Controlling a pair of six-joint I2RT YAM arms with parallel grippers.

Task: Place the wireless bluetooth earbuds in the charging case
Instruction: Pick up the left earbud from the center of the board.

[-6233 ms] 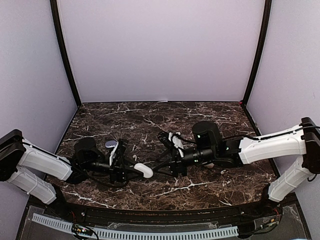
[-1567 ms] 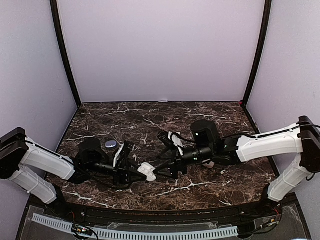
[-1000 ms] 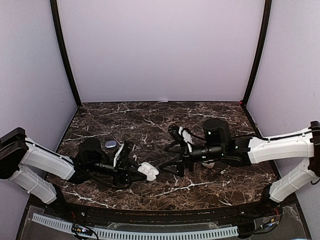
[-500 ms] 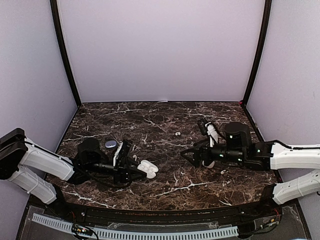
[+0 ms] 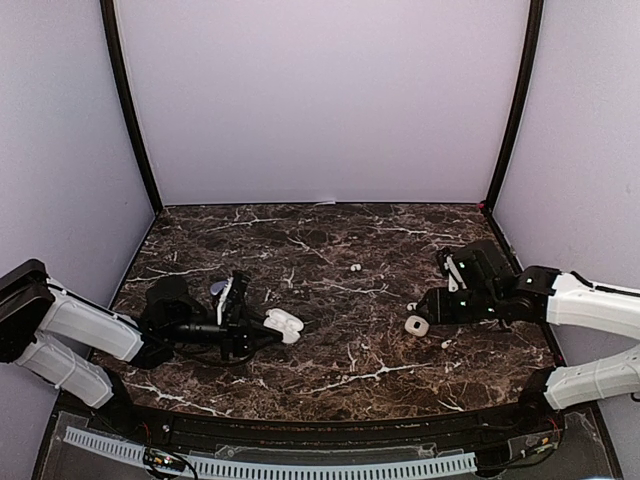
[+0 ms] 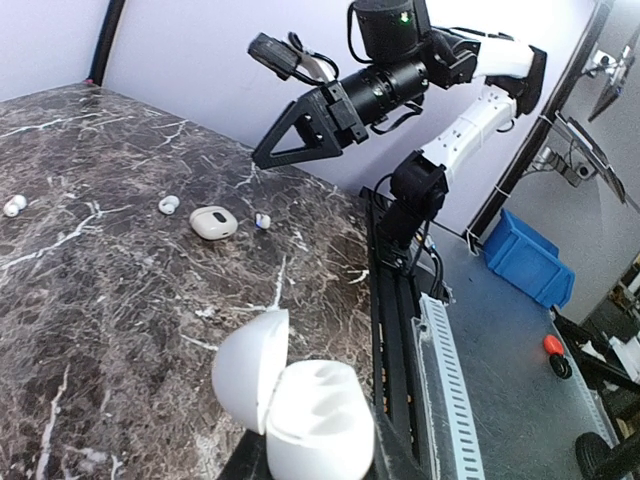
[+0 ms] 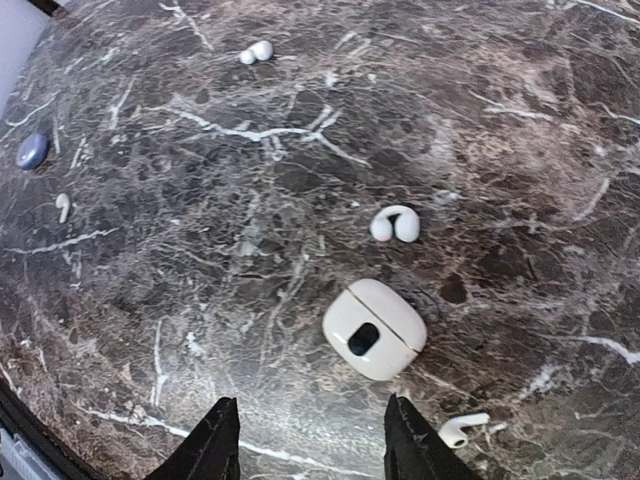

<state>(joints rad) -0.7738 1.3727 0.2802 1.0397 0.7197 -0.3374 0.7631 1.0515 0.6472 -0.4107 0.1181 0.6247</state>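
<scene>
My left gripper (image 5: pixel 266 326) is shut on an open white charging case (image 5: pixel 284 323). In the left wrist view the case (image 6: pixel 318 408) fills the bottom, its lid (image 6: pixel 248 368) swung up to the left, with pale hollows showing inside. My right gripper (image 5: pixel 432 304) is open and empty, low over the right side of the table. Its jaws (image 7: pixel 312 445) stand wide apart just short of a closed white case (image 7: pixel 374 328). White earbuds lie loose: a curled one (image 7: pixel 396 224) beyond that case, a stemmed one (image 7: pixel 460 429) to its right, and others farther off (image 7: pixel 258 51) (image 7: pixel 62 206).
A lavender rounded piece (image 7: pixel 31 150) lies far left, by the left gripper (image 5: pixel 218 288). The closed white case (image 5: pixel 416 325) and loose buds (image 5: pixel 354 267) (image 5: pixel 446 343) sit on the dark marble table (image 5: pixel 330 375). Purple walls enclose three sides.
My right arm has pulled back from the left gripper's case to the right side, now over the closed case. My left gripper has shifted slightly left and up, still holding the open case.
</scene>
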